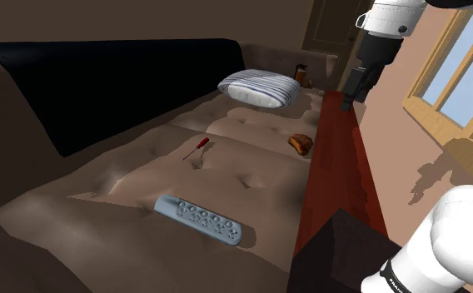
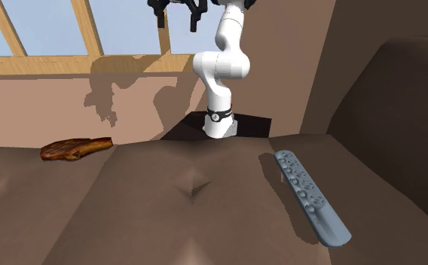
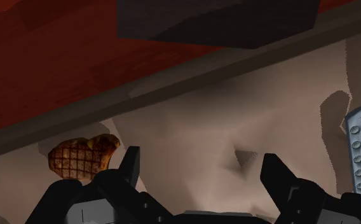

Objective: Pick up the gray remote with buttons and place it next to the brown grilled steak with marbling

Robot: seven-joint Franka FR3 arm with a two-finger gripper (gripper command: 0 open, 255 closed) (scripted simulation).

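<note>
Wrist view, gripper [image 3: 201, 167]: your two fingers stand wide apart with only cushion far below them, so the hand is released and empty.
Remote [image 1: 200, 219]: it lies flat on the sofa seat [image 1: 251, 179], low in the shoulder view, well apart from the gripper, which hangs high above.
Steak [image 1: 301, 143]: it rests at the seat's edge, just beside the red ledge [image 1: 331, 158] and well apart from the remote.
Remote, shape: a long, thin blue-gray slab with rounded ends and rows of raised round buttons. It looks hard and smooth.
Steak, surface: brown and flat with a ragged outline and a dark criss-cross of grill marks.
Seat, texture: brown and soft-looking, with dimples, tufts and folds.
Risk, grasp: the slab sits low on a yielding cushion. If you close too shallow, the fingers will probably slip off its rounded sides. If you push down hard, it may sink or rock.
Risk, alignment: turn the fingers across the narrow width, because along the length they likely cannot span it.
Risk, carry: gripped near one end, it will probably droop and twist out.
Risk, placing: the ledge crowds the steak on one side, so set down on the open cushion side or you may clip the ledge or land on the meat.
Risk, path: a red screwdriver [image 1: 196, 150] lies on the seat beyond the remote, and a low sweep could knock it.
</note>
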